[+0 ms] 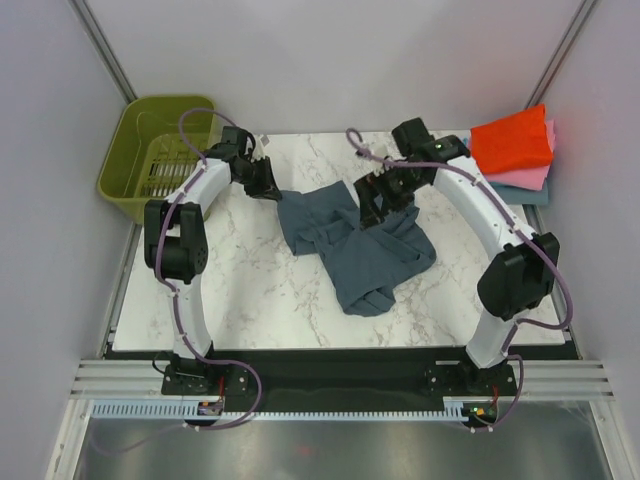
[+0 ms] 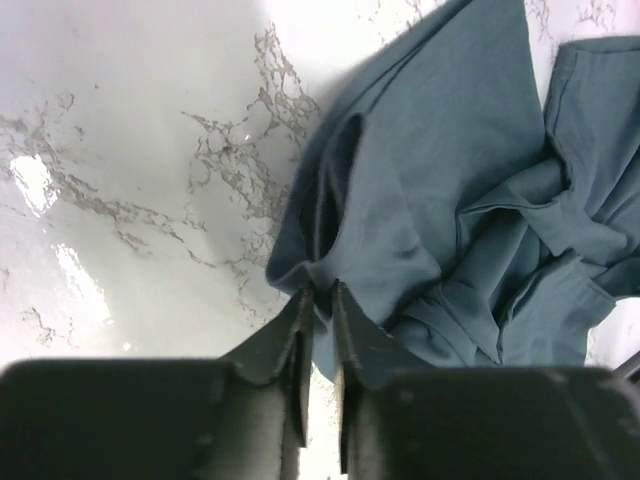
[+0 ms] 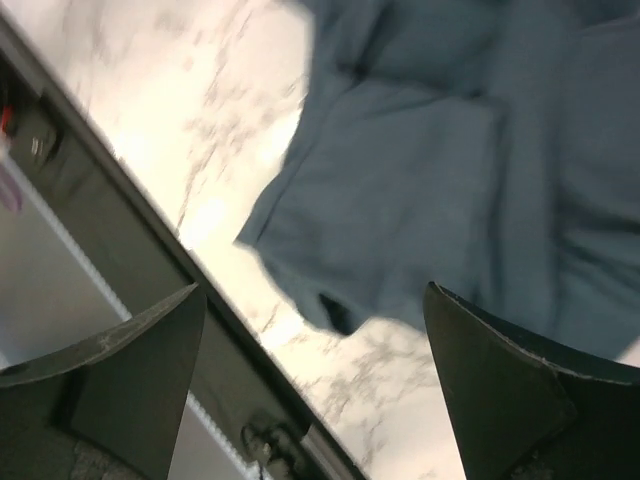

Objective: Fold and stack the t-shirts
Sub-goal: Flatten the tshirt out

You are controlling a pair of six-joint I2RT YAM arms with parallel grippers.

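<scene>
A slate blue-grey t-shirt [image 1: 355,245] lies crumpled in the middle of the marble table [image 1: 250,295]. My left gripper [image 1: 268,186] is at its back-left corner. In the left wrist view the left gripper [image 2: 320,295] has its jaws a narrow slit apart, with a fold of the shirt's [image 2: 450,180] edge just at the tips. My right gripper [image 1: 386,205] hovers over the shirt's back right part. In the right wrist view it [image 3: 314,290] stands wide open and empty above the cloth [image 3: 420,170]. Folded red-orange [image 1: 512,143], pink [image 1: 532,177] and teal [image 1: 538,194] t-shirts are stacked at the back right corner.
An olive-green plastic basket [image 1: 160,150] stands off the table's back left corner. The table's dark front rail [image 3: 130,230] shows in the right wrist view. Grey walls close in both sides.
</scene>
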